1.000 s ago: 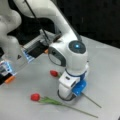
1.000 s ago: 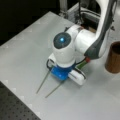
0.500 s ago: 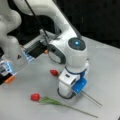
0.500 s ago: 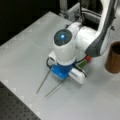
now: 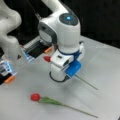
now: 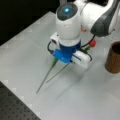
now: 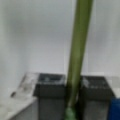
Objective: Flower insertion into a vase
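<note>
In a front view, a second flower [image 5: 50, 100] is seen lying free on the table [image 5: 105, 62] at lower left. The gripper [image 7: 71, 95] is raised at centre, its fingers [image 7: 50, 97] clenched on a flower stem [image 7: 78, 50] (red bloom behind). The vase [image 6: 113, 58] stands upright, well apart at a front view's right.
</note>
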Motion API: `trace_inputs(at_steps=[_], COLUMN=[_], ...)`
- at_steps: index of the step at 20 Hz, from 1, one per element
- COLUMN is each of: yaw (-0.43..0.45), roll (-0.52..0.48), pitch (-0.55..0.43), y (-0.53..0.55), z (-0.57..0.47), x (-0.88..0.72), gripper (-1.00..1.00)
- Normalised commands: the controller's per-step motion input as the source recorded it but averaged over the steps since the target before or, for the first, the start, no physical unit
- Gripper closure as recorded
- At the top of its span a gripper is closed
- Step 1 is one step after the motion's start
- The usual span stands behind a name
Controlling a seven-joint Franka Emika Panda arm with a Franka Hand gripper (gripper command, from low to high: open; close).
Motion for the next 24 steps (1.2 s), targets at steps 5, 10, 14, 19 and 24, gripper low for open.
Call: trace_inputs(at_steps=[5, 10, 14, 19, 24], yaw=[0.065, 0.077, 0.063, 0.041, -0.002], roll=[0.049, 0.037, 0.089, 0.061, -0.018], pitch=[-0.198, -0.080, 0.000, 0.039, 0.092], y=[-0.05, -0.02, 0.01, 0.02, -0.06], z=[0.29, 0.19, 0.24, 0.23, 0.13], x=[-0.40, -0.28, -0.15, -0.09, 0.04], gripper=[1.00, 1.00, 1.00, 1.00, 1.00])
